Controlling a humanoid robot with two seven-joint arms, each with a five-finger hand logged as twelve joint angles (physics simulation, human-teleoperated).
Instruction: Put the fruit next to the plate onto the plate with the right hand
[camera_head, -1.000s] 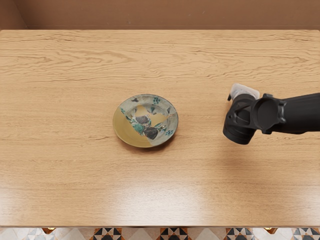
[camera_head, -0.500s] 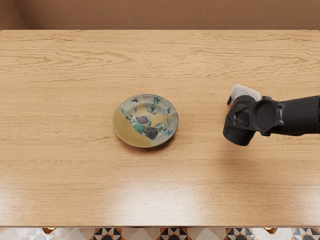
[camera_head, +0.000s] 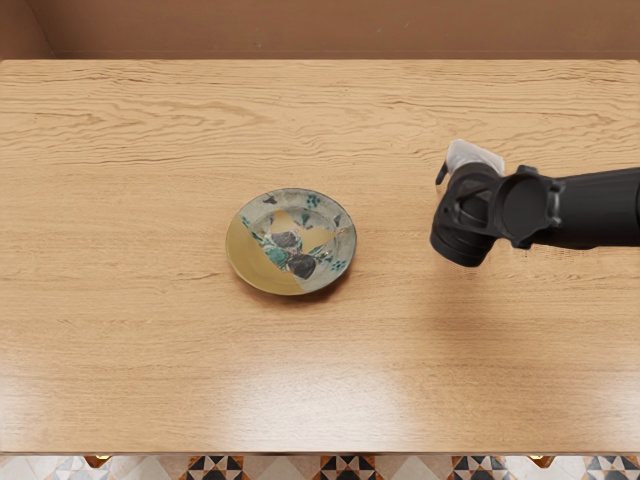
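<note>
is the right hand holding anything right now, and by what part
Yes, a pale whitish lump, by what part cannot be told: it shows just past the black right hand, whose own bulk hides the grip.

No writing, label, brand or number can be read anywhere.

A round ochre and grey-blue ceramic plate (camera_head: 291, 241) lies flat, centred on the wooden table (camera_head: 140, 350); well to its right shows a pale whitish lump (camera_head: 474, 156), mostly hidden.
</note>
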